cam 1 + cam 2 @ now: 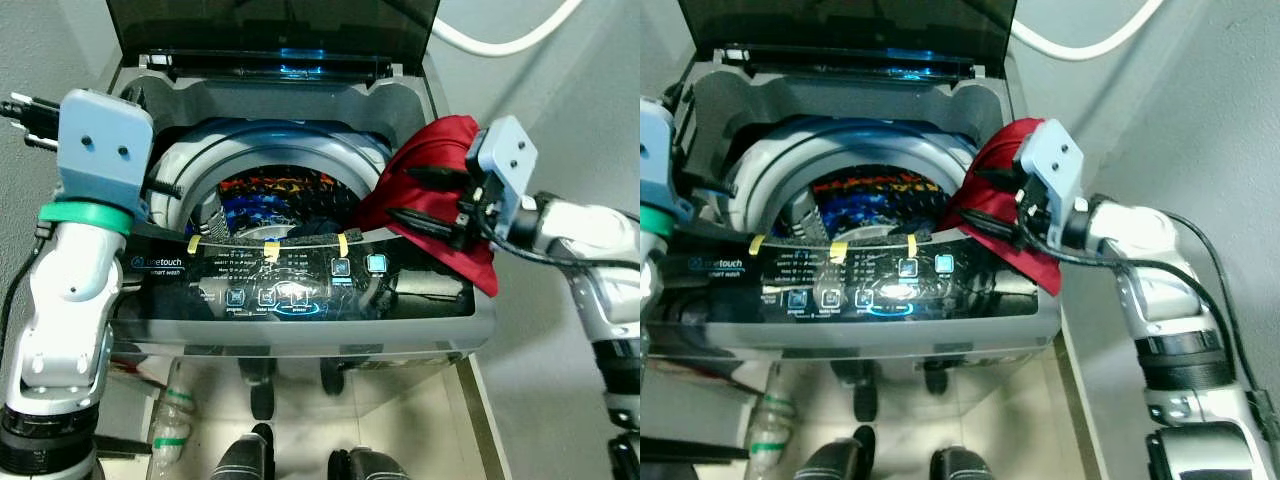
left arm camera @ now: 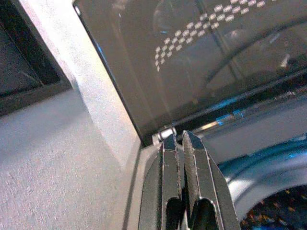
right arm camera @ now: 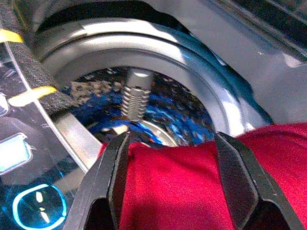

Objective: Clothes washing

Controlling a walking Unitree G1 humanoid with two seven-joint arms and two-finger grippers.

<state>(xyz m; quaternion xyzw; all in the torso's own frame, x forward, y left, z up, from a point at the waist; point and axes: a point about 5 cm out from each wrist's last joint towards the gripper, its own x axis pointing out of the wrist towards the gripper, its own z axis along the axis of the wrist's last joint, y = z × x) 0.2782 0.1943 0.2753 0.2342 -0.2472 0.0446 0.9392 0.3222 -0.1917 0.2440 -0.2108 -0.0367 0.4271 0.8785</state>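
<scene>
The right gripper [image 3: 170, 184], fingers spread, straddles the red garment [image 1: 430, 190] draped lengthwise over the washing machine [image 1: 300, 330] rim; the left gripper [image 2: 184, 158] is clenched empty.

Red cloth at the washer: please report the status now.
Right tool astride red cloth, draped on washer rim, not in drum. Left tool shut, empty, near open lid. Drum already holds clothes.

washer: top-loader [image 1: 300, 330], lid up, standing on the floor
on its rim: red cloth [image 1: 430, 180] draped over right edge, just beside the drum
floor [image 1: 420, 430]: pale tile, plastic bottle [image 1: 170, 425] below washer's left front
</scene>
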